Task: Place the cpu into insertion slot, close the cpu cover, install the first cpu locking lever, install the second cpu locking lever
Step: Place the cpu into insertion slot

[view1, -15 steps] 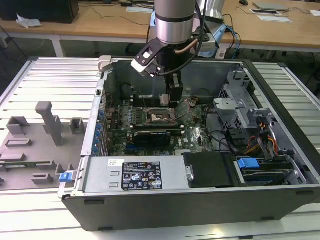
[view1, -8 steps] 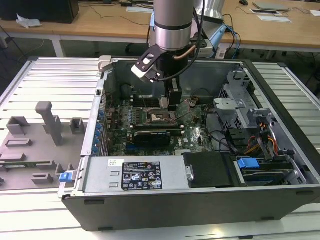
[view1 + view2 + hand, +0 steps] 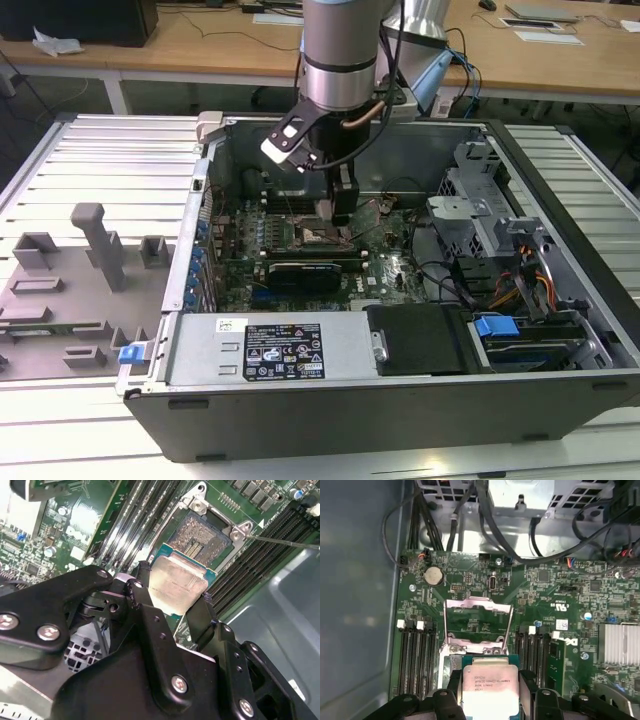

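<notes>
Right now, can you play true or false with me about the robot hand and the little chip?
1. The hand grips the cpu between its fingers. True.
2. The cpu sits inside the insertion slot. False: the slot's gold contacts are bare and the hand holds the chip.
3. The cpu cover is shut over the slot. False: it is swung open and stands up.
4. Long black memory slots run along both sides of the insertion slot. True.
</notes>
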`<control>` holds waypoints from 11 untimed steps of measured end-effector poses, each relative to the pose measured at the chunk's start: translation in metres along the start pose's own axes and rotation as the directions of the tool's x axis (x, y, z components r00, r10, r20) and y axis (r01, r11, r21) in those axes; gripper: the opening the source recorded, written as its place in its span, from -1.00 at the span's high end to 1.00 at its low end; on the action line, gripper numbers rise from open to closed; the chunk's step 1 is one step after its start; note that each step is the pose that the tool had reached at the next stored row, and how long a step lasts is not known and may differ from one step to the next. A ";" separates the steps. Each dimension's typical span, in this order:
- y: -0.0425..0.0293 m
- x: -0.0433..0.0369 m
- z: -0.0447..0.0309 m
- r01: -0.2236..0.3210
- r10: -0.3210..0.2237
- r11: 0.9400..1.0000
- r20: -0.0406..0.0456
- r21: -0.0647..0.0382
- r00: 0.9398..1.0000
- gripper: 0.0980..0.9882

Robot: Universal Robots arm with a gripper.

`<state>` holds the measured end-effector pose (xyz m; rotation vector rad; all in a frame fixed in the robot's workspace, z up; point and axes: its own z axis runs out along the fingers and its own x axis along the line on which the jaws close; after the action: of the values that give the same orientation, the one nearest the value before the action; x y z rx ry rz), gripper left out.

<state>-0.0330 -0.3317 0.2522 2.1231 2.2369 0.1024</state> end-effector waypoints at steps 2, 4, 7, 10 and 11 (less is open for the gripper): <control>-0.0018 0.0008 0.0041 0.000 0.000 1.000 0.004 0.000 1.000 0.00; -0.0035 0.0016 0.0079 0.000 0.000 1.000 0.006 0.000 1.000 0.00; -0.0063 0.0035 0.0132 0.001 -0.001 1.000 0.007 0.000 1.000 0.00; -0.0077 0.0069 0.0176 0.001 -0.001 1.000 0.009 0.001 1.000 0.00; -0.0087 0.0085 0.0199 0.001 -0.001 1.000 0.011 0.001 1.000 0.00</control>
<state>-0.0404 -0.3234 0.2316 2.1175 2.2320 0.0891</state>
